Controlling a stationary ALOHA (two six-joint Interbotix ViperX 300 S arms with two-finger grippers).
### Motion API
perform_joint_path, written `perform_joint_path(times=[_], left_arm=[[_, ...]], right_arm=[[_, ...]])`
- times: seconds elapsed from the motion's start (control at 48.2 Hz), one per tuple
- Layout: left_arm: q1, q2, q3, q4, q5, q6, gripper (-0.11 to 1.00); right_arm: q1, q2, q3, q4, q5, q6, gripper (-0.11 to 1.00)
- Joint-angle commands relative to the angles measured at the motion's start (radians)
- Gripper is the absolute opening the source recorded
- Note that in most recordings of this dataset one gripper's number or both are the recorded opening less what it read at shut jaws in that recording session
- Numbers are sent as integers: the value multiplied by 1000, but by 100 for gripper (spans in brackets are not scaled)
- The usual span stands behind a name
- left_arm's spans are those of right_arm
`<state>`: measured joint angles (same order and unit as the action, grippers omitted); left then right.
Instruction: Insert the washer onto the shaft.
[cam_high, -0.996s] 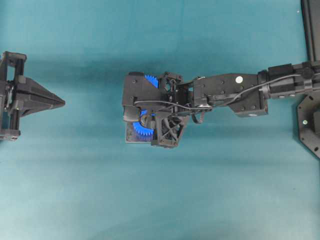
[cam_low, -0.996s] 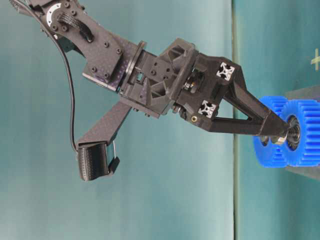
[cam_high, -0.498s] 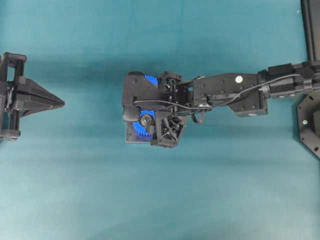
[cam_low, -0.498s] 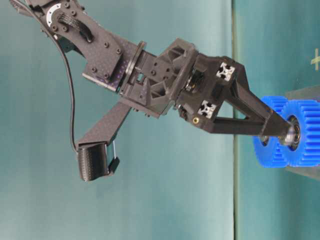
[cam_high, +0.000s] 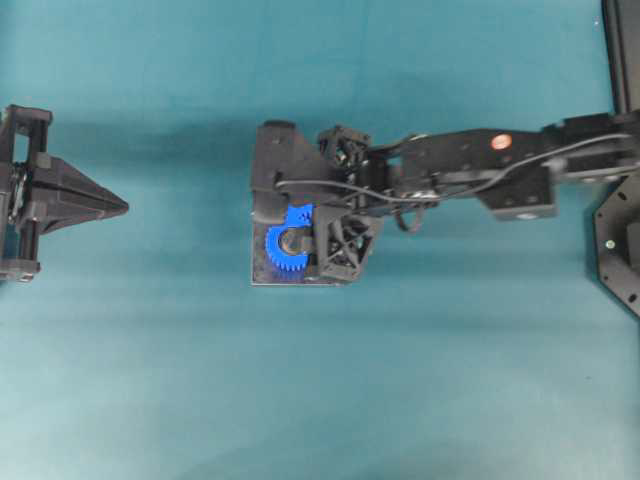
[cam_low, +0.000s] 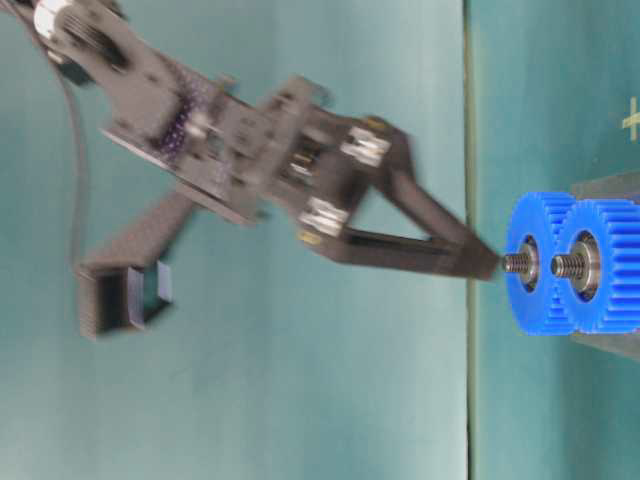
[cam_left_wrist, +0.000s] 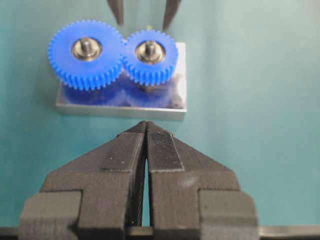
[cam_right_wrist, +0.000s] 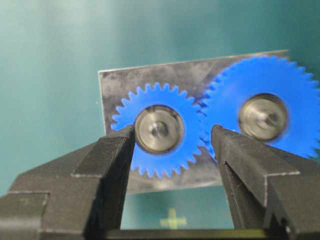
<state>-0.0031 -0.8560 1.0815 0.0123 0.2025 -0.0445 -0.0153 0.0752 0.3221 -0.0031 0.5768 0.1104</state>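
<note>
— What are your cameras giving you?

— My overhead looks straight down on the teal table, taking in both arms. The table-level one sits low at the edge, picture turned on its side, facing the blue gears side-on.

— And the wrists?

— Each looks out along its own jaws, from opposite sides. Both frame the gear plate; the right is much nearer.

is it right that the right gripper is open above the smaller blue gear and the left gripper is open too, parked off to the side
Not quite: the left gripper is shut, not open. The left wrist view shows its two fingers pressed together with nothing between them. The rest holds: the right gripper is open above the smaller blue gear, and the overhead view shows the left gripper parked off to the side.
</note>
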Motion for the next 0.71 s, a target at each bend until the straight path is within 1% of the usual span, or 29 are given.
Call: perform_joint_path(times=[0.0, 0.166, 0.436, 0.54, 0.685], left_arm=[[2, 2, -11, 3, -5, 0, 1], [2, 2, -14, 3, -5, 2, 1], [2, 2, -15, 3, -5, 5, 1], [2, 2, -15, 3, -6, 9, 1], [2, 0, -12, 3, -8, 12, 1]], right_arm=[[-9, -72, 9, -11, -5, -5, 64], [-21, -144, 40, -31, -2, -3, 64], [-31, -241, 112, -29, 0, -3, 63], [-31, -284, 147, -31, -5, -2, 60], [-34, -350, 195, -29, -15, 2, 52]])
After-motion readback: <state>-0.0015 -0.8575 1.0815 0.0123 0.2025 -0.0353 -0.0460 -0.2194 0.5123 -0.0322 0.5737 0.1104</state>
